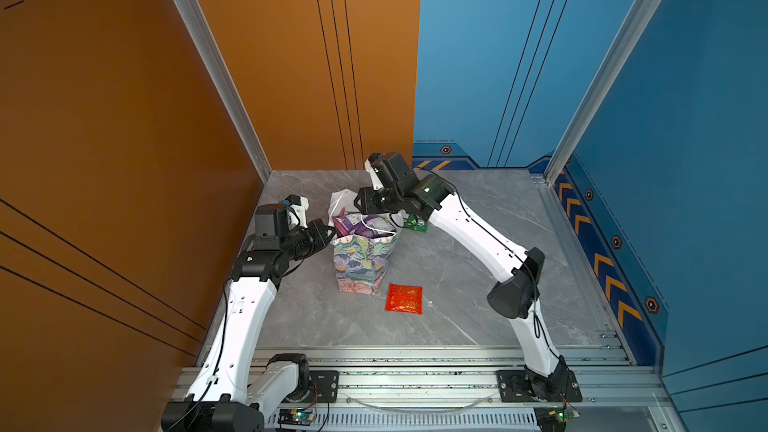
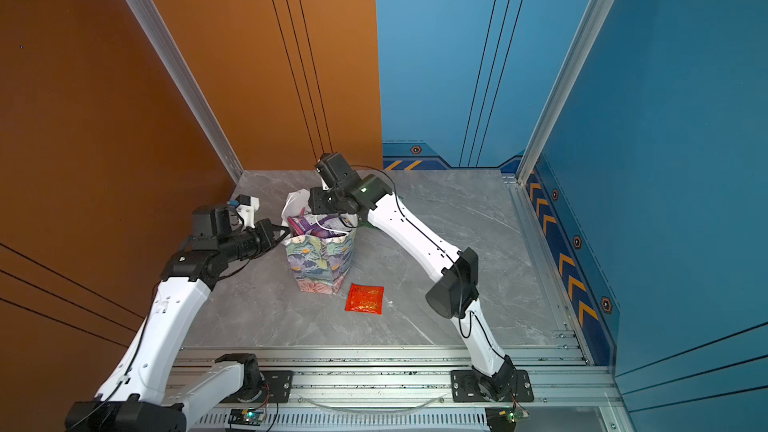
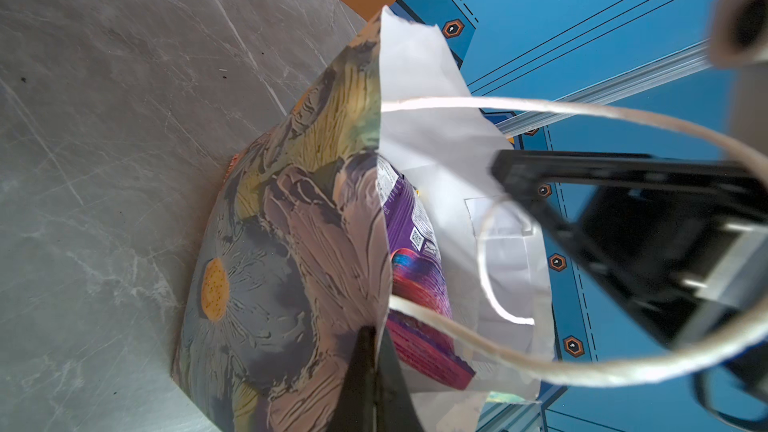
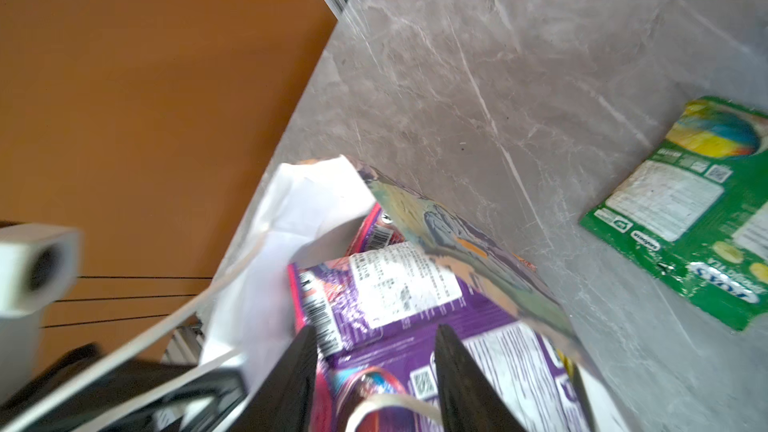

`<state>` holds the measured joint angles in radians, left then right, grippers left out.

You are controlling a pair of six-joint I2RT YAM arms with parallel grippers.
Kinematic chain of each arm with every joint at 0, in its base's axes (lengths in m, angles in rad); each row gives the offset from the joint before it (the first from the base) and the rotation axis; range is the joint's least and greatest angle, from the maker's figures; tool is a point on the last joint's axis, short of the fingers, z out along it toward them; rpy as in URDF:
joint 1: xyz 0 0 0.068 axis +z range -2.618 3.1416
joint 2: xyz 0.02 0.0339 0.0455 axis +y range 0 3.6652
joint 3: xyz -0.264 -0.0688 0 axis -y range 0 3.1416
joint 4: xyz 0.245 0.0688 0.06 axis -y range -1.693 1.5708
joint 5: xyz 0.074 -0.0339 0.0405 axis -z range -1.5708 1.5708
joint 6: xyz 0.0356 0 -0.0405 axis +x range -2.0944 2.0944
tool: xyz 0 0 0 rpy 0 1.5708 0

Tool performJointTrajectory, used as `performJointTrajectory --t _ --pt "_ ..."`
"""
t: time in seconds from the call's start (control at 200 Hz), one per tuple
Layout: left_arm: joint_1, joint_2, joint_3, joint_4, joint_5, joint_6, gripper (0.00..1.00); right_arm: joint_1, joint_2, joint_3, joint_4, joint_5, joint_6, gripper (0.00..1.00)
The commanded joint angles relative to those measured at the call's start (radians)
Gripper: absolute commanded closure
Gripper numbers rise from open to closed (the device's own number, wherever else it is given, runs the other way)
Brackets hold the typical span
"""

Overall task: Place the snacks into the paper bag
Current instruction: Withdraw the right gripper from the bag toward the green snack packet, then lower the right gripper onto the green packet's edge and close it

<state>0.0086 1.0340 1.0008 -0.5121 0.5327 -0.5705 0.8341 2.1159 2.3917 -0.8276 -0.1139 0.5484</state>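
Left gripper (image 3: 372,332) clamps the rim of the paper bag (image 1: 363,261); right gripper (image 4: 374,334), jaws parted, seemingly releases a purple packet (image 4: 395,284) inside — the red packet (image 1: 404,298) waits next.

Setting: robot laboratory cell.
Walls: orange panel (image 1: 104,118), 9 o'clock; blue panel (image 1: 685,97), 3 o'clock.
Base: grey marble-patterned tabletop (image 1: 457,317); silver aluminium rail (image 1: 415,380), 6 o'clock.

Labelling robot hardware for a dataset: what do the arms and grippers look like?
The left arm and right arm are white tapered shells with black joints and thin black cables. The left gripper and right gripper have black wedge-shaped fingers.
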Motion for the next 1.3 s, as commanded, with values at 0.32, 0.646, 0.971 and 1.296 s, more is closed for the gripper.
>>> performJointTrajectory --t 0.32,0.646,0.971,1.296 --pt "0.007 -0.008 0.019 0.003 0.017 0.0 1.0 -0.091 -0.449 -0.499 0.192 -0.02 0.028 0.47" --pt "0.007 0.004 0.023 0.004 0.017 -0.001 1.0 -0.293 -0.571 -0.874 0.348 -0.052 0.117 0.47" --pt "0.004 0.007 0.023 0.003 0.02 -0.002 1.0 -0.415 -0.323 -0.919 0.45 -0.073 0.104 0.49" --pt "0.007 0.016 0.024 -0.009 0.018 0.004 1.0 -0.449 -0.006 -0.738 0.47 -0.139 0.096 0.49"
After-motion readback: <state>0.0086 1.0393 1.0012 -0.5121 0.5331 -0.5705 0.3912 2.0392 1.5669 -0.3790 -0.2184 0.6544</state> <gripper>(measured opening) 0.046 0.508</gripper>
